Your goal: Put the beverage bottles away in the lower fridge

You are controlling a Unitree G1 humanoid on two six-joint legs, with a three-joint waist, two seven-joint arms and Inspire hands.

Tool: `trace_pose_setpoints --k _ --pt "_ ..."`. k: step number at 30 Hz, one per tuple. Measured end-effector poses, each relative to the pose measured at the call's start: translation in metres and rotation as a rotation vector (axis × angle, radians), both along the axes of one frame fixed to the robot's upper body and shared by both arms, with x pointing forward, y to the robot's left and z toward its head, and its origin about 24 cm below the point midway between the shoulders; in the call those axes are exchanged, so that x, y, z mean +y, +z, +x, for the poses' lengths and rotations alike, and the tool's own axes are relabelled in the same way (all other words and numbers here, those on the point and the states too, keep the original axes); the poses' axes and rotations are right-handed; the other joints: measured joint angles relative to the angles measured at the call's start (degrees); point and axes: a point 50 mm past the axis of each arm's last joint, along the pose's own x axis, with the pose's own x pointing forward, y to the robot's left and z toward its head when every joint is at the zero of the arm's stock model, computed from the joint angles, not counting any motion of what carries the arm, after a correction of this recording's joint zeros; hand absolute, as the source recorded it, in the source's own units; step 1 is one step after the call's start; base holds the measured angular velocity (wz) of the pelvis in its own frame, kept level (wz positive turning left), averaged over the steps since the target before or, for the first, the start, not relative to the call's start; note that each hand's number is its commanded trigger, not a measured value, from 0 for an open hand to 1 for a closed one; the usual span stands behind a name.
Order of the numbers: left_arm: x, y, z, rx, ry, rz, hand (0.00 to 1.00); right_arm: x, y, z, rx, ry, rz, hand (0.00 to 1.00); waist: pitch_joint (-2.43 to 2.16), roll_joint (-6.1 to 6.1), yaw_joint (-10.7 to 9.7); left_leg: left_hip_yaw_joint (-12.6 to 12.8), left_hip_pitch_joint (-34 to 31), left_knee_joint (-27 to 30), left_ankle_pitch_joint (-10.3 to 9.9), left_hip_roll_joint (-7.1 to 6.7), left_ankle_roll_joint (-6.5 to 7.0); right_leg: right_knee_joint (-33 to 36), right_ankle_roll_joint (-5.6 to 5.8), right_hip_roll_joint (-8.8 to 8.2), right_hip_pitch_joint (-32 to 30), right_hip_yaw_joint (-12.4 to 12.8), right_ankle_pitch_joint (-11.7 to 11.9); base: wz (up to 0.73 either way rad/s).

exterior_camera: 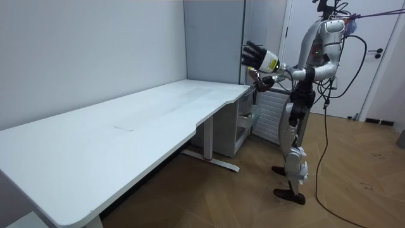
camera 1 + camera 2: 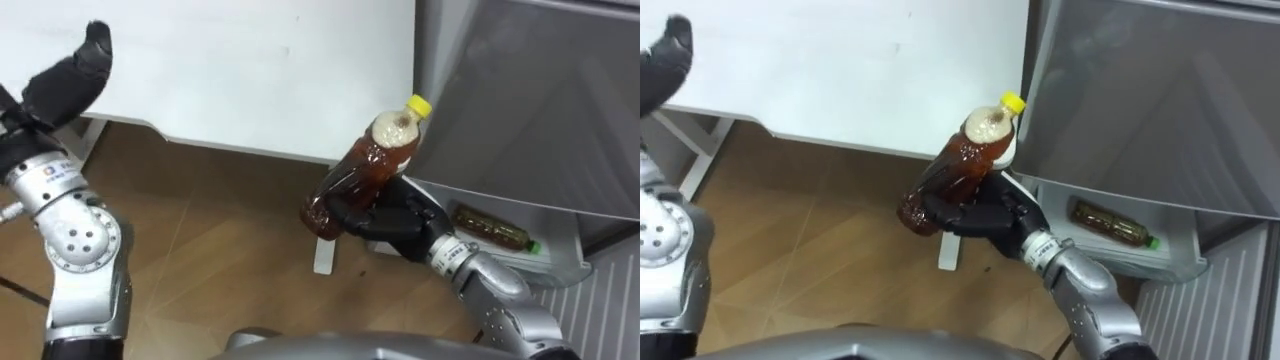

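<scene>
My right hand (image 2: 385, 220) is shut on a brown tea bottle (image 2: 365, 165) with a yellow cap, gripping its lower half. The bottle tilts with its cap up and to the right, in the air in front of the grey fridge (image 2: 530, 100). Below it the lower fridge drawer (image 2: 560, 265) stands pulled out. A second brown bottle (image 2: 490, 228) with a green cap lies on its side in that drawer. My left hand (image 2: 65, 75) is raised at the upper left over the desk edge, fingers relaxed and holding nothing.
A long white desk (image 2: 250, 70) runs to the left of the fridge, its leg foot (image 2: 324, 255) on the wooden floor just left of the drawer. In the room view I stand upright at the desk's (image 1: 126, 120) far end, facing the fridge.
</scene>
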Motion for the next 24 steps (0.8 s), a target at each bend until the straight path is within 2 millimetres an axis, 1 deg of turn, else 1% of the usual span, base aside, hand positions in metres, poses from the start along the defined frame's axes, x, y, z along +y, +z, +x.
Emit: trace_pose_setpoints --k 3,4,5,6,8,9,11,14,18,20,21,23,24 --pt "0.011 -0.043 -0.017 0.171 0.099 -0.113 0.00 0.000 0.000 0.001 0.004 -0.015 -0.014 1.00 0.13 -0.47 0.15 -0.07 -0.35 -0.34 -0.01 -0.01 0.01 -0.05 0.11 0.02 -0.27 -0.02 -0.08 0.00" --pt "0.013 -0.050 -0.021 0.203 0.116 -0.125 0.00 0.000 -0.001 0.001 0.008 -0.015 -0.015 1.00 0.15 -0.44 0.18 -0.06 -0.38 -0.39 -0.01 -0.01 0.02 -0.08 0.12 0.03 -0.31 0.00 -0.08 0.00" --pt "0.013 -0.065 -0.029 0.274 0.141 -0.152 0.00 0.000 -0.001 0.001 0.019 -0.017 -0.018 1.00 0.22 -0.50 0.24 -0.04 -0.33 -0.68 -0.02 -0.02 0.02 -0.10 0.17 0.04 -0.33 0.05 -0.12 0.00" --pt "0.014 -0.074 -0.034 0.313 0.157 -0.174 0.00 0.000 -0.002 0.001 0.025 -0.018 -0.020 1.00 0.21 -0.51 0.28 -0.02 -0.24 -0.81 -0.02 -0.02 0.02 -0.10 0.17 0.05 -0.33 0.05 -0.12 0.00" --pt "0.012 -0.107 -0.053 0.474 0.203 -0.272 0.00 0.002 -0.003 0.001 0.044 -0.027 -0.026 1.00 0.17 -0.74 0.23 0.17 -0.42 -0.88 -0.02 0.02 0.02 -0.08 0.18 0.07 -0.58 -0.01 -0.13 0.00" --pt "0.011 -0.116 -0.058 0.519 0.214 -0.289 0.00 0.003 -0.004 0.001 0.049 -0.029 -0.027 1.00 0.18 -0.81 0.33 0.21 -0.50 -0.89 -0.02 0.04 0.02 -0.11 0.18 0.10 -0.62 -0.02 -0.12 0.00" --pt "0.009 -0.140 -0.080 0.662 0.262 -0.358 0.00 0.006 -0.005 -0.001 0.064 -0.037 -0.040 1.00 0.17 -0.89 0.43 0.15 -0.49 -0.91 -0.02 0.05 0.02 -0.16 0.16 0.14 -0.64 0.07 -0.12 0.00" --pt "0.009 -0.156 -0.100 0.781 0.298 -0.375 0.00 0.007 -0.008 -0.001 0.089 -0.056 -0.064 1.00 0.18 -0.89 0.93 0.09 -0.54 -1.08 -0.02 0.05 0.03 -0.23 0.16 0.14 -0.67 0.03 -0.11 0.00" --pt "0.010 -0.164 -0.116 0.867 0.321 -0.376 0.00 0.005 -0.009 0.000 0.100 -0.074 -0.087 1.00 0.18 -0.88 1.69 0.03 -0.87 -1.09 -0.02 0.06 0.03 0.03 0.14 0.10 -1.12 -0.06 -0.10 0.00" --pt "0.011 -0.170 -0.129 0.928 0.324 -0.382 0.00 0.003 -0.008 0.002 0.098 -0.070 -0.095 1.00 0.21 -0.88 1.58 0.26 -0.89 -1.07 -0.02 0.06 0.03 0.10 0.14 0.10 -1.21 -0.10 -0.10 0.00" --pt "0.011 -0.172 -0.132 0.949 0.322 -0.385 0.00 0.003 -0.007 0.003 0.095 -0.068 -0.097 1.00 0.21 -0.88 1.54 0.27 -0.89 -1.10 -0.02 0.06 0.03 0.10 0.14 0.10 -1.23 -0.04 -0.10 0.00" --pt "0.011 -0.181 -0.147 1.052 0.305 -0.403 0.00 0.003 -0.005 0.009 0.061 -0.032 -0.152 1.00 0.22 -0.88 0.97 0.25 -0.91 -1.23 -0.03 0.06 0.04 0.11 0.13 0.10 -1.26 0.08 -0.09 0.00" --pt "0.011 -0.184 -0.150 1.078 0.298 -0.410 0.00 0.004 -0.004 0.011 0.054 -0.024 -0.163 1.00 0.22 -0.89 0.72 0.24 -0.96 -1.24 -0.03 0.06 0.04 0.11 0.13 0.10 -1.27 0.06 -0.09 0.00"
